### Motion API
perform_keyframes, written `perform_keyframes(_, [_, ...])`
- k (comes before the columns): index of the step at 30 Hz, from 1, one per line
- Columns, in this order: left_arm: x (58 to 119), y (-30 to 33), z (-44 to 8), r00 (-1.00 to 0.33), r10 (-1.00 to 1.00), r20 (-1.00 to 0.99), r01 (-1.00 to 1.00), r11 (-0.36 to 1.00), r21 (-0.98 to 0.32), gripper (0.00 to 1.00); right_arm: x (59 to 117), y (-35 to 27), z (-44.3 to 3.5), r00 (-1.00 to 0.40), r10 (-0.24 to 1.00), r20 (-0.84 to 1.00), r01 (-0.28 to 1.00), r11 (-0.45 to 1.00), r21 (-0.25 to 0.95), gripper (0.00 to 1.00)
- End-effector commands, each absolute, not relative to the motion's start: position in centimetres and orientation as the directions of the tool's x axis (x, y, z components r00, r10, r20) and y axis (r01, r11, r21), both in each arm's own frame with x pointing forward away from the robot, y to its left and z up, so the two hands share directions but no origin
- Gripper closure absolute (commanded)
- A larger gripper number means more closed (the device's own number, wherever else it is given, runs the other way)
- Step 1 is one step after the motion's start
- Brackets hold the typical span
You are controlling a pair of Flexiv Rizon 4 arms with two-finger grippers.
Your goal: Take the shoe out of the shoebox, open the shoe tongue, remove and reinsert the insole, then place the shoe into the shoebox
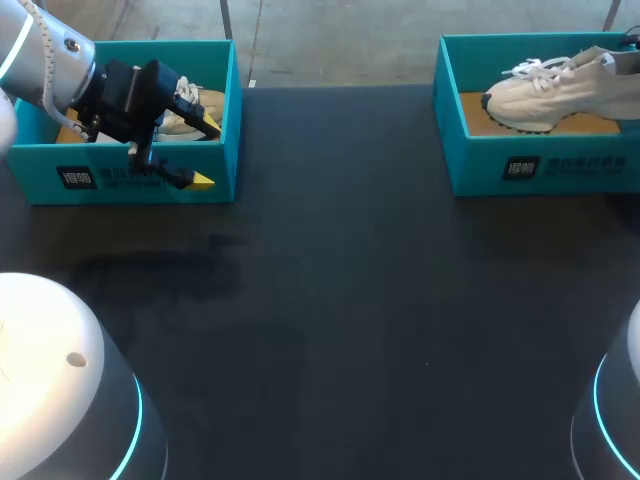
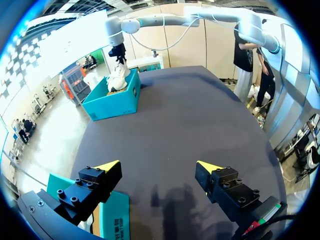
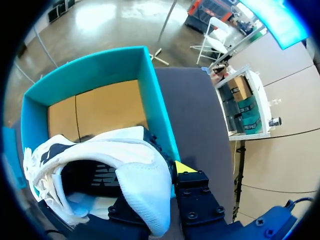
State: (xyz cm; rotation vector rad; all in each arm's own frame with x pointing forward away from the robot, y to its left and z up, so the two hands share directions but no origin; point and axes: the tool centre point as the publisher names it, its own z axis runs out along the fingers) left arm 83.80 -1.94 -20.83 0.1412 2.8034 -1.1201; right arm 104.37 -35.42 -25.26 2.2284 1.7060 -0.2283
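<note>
Head view. Teal cardboard shoebox (image 1: pixel 540 165) at upper right of frame on black matte table (image 1: pixel 340 300). White lace-up sneaker (image 1: pixel 550 88) inside it, toe toward frame centre, heel lifted toward right edge. Second teal cardboard shoebox (image 1: pixel 130 178) at upper left, pale shoe (image 1: pixel 195 105) partly visible inside. Left gripper (image 1: pixel 206 152) at its front wall, fingers spread, pinching nothing.

Left wrist view. Left gripper (image 2: pixel 159 166) spread wide, bare table between the tips. Far across the table, sneaker (image 2: pixel 118 77) toe-down in its shoebox, hanging from right gripper (image 2: pixel 119 52).

Right wrist view. Right gripper (image 3: pixel 167 175) pinching the sneaker's heel (image 3: pixel 135 170). One yellow tip outside the heel, other finger hidden behind it. Shoebox floor beyond.
</note>
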Motion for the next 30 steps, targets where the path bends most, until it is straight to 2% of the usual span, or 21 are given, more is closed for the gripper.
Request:
perform_keyframes(1, [83.8, -1.9, -20.8, -0.988, 0.043, -0.145, 0.131, 0.724, -0.678, 0.0, 104.6, -35.6, -26.1, 0.268, 0.911, -0.314, 0.961, -0.231, 0.151, 1.0])
perform_keyframes(30, [83.8, -1.9, -20.8, -0.988, 0.043, -0.145, 0.131, 0.724, -0.678, 0.0, 104.2, -35.9, -31.9, 0.261, 0.91, -0.323, 0.965, -0.238, 0.109, 1.0])
